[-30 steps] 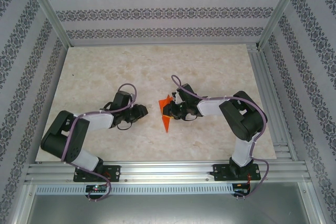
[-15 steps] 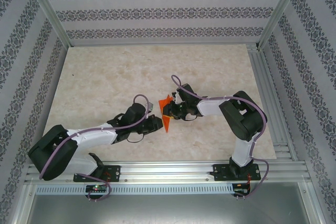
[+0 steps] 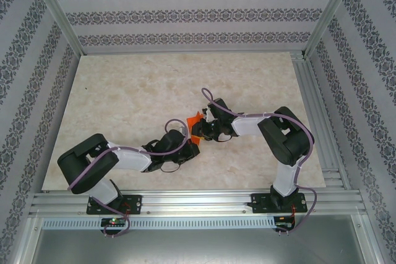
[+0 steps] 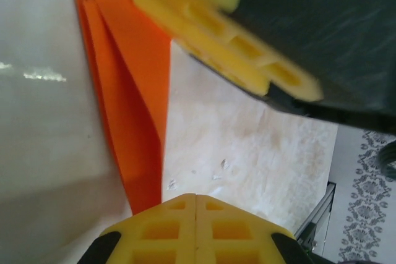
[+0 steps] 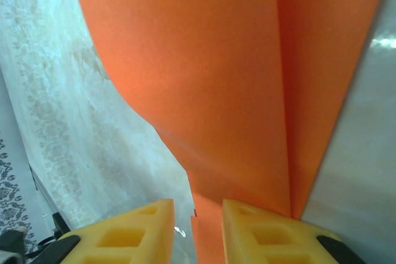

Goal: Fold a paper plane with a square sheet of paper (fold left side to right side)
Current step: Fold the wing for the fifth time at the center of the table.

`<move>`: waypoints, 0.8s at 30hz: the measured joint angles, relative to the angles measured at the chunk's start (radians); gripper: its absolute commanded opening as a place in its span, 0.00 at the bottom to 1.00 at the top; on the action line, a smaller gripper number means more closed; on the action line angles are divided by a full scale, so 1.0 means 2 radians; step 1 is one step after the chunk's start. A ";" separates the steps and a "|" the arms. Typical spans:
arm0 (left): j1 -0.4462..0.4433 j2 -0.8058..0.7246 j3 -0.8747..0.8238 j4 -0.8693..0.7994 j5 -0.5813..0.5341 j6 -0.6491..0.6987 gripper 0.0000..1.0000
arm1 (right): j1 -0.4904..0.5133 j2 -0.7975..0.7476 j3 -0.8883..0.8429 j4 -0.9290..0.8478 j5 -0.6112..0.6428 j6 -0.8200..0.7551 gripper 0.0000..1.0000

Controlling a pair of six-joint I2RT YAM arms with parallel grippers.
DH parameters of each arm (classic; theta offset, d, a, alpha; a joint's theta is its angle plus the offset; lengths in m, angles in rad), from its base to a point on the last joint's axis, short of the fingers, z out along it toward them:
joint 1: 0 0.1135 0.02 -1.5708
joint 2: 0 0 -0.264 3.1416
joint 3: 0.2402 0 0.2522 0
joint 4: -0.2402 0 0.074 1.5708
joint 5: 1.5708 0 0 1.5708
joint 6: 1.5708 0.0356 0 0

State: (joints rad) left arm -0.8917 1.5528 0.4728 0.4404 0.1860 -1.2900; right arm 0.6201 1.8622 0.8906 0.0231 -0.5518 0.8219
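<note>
At the middle of the pale marbled worktop [image 3: 124, 91], the thin bright orange paper sheet [image 5: 204, 78] lies as a creased, layered wedge, left claw [image 4: 196, 208] closed beside its tip, right claw [image 5: 198, 214] parted astride its edge; judged partway, narrowing folds remaining.

— Catalogue item: legible text, labels, brands, numbers. What goes on the list?

— Nil readable. Square sheet of paper [image 5: 204, 78]: plain orange, the faces in view unprinted. Left gripper [image 4: 195, 199]: yellow fingers [image 4: 161, 233] with moulded pockets, no lettering.

— Surroundings?

— Walls [image 3: 185, 17]: bands of repeating ornament, no letters among them. Table [image 3: 124, 91]: marbled, unmarked. Circuit board [image 3: 114, 221] by the left arm's base: any print is too small to make out.
</note>
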 measured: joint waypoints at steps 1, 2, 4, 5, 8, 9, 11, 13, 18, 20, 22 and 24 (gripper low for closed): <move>0.000 -0.008 0.000 -0.001 -0.005 0.000 0.01 | 0.000 0.001 0.001 0.000 0.000 0.000 0.28; 0.000 -0.014 0.000 -0.001 -0.009 0.000 0.01 | 0.000 0.001 0.002 -0.002 0.000 0.000 0.28; 0.000 -0.021 0.001 -0.001 -0.014 0.000 0.01 | 0.000 0.002 0.002 -0.002 0.000 0.000 0.28; 0.000 -0.021 0.001 -0.001 -0.016 0.000 0.01 | 0.000 0.002 0.002 -0.002 0.000 0.000 0.28; 0.000 -0.015 0.003 -0.003 -0.018 0.000 0.00 | 0.000 0.002 0.002 -0.002 0.000 0.000 0.28; 0.000 -0.011 0.006 -0.005 -0.018 0.001 0.00 | 0.000 0.002 0.002 -0.002 0.000 0.000 0.28; 0.001 -0.004 0.013 -0.011 -0.019 0.001 0.00 | 0.000 0.002 0.002 -0.002 0.000 0.000 0.28; 0.001 0.002 0.019 -0.014 -0.020 0.002 0.00 | 0.000 0.002 0.002 -0.002 0.000 0.000 0.28; 0.001 0.017 0.025 -0.022 -0.021 0.003 0.00 | 0.000 0.002 0.002 -0.002 0.000 0.000 0.28; 0.001 0.025 0.025 -0.028 -0.022 0.003 0.00 | 0.000 0.002 0.002 -0.002 0.000 0.000 0.28; 0.001 0.029 0.025 -0.037 -0.024 0.003 0.00 | 0.000 0.002 0.003 -0.002 0.000 0.000 0.28; 0.001 0.029 0.025 -0.046 -0.027 0.003 0.00 | 0.000 0.002 0.003 -0.002 0.000 0.000 0.28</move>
State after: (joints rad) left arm -0.8902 1.6115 0.5236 0.3485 0.1310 -1.2842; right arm 0.6201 1.8656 0.8963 0.0185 -0.5522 0.8215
